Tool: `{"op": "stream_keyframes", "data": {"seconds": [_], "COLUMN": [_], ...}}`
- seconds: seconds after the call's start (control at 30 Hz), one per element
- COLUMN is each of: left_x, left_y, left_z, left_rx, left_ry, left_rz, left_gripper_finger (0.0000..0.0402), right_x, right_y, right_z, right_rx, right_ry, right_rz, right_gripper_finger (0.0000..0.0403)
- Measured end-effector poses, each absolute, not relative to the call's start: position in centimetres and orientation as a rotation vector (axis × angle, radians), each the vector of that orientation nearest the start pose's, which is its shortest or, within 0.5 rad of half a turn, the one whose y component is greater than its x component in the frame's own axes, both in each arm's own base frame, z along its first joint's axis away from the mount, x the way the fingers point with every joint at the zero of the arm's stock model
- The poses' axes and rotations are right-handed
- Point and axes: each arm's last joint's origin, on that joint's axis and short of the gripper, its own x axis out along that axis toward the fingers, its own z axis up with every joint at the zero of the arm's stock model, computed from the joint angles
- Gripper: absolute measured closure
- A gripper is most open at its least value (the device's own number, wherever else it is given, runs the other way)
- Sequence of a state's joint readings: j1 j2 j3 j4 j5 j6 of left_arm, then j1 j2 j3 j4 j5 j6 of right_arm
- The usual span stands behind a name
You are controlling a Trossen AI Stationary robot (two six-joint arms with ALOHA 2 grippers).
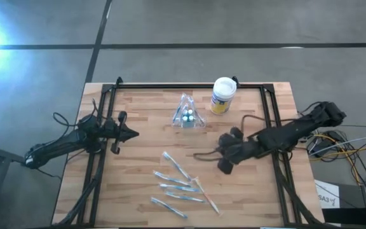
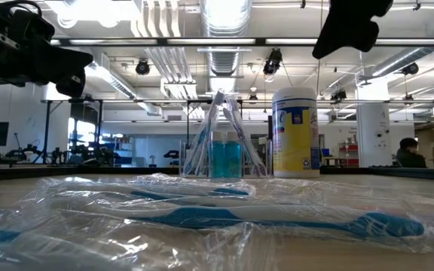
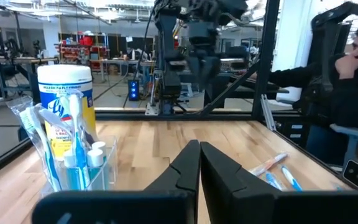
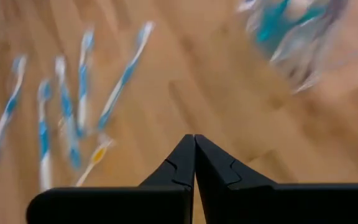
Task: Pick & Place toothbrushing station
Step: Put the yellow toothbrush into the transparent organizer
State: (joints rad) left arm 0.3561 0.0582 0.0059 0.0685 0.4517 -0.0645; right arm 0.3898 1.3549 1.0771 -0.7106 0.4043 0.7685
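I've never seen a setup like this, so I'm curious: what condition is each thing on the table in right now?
Toothbrushing station: upright, untouched, toothbrushes standing inside.
Wipes canister: upright, lid on.
Wrapped toothbrushes: lying loose on the table.
Left pincer: shut, empty.
Right pincer: shut, empty.

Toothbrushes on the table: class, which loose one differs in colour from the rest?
The orange-handled toothbrush, lying at the group's right end nearest the right arm's side; the other wrapped toothbrushes are blue.

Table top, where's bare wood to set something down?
Free: the strip between the left gripper and the clear toothbrush holder, and the far left corner. Crowded: the wrapped toothbrushes at near centre, and around the right gripper.
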Motion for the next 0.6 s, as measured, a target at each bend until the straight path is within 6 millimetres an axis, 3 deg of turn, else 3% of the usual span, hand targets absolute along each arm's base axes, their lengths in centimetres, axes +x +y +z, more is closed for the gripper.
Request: {"op": "stream_keyframes", "data": {"seconds": [0.17, 0.4, 0.6], "left_x": [9.6, 9.6, 9.6], "left_y": [2.2, 2.2, 2.2], "left_z": [16.7, 17.1, 17.1], "left_rx": [-0.057, -0.087, -0.137], "left_ry": [-0.012, -0.041, -0.044], "left_rz": [-0.096, -0.093, -0.092], "left_gripper_finger": [0.039, 0.039, 0.0393], "right_x": [28.4, 32.6, 34.1], "right_y": [11.8, 14.3, 17.0], "right_z": [26.5, 23.6, 20.9], "right_rx": [0.356, 0.472, 0.522], "right_ry": [0.989, 1.129, 1.274], "right_rz": [-0.286, -0.275, -0.195], "right_gripper_finger": [0.0394, 0.0394, 0.0378]}}
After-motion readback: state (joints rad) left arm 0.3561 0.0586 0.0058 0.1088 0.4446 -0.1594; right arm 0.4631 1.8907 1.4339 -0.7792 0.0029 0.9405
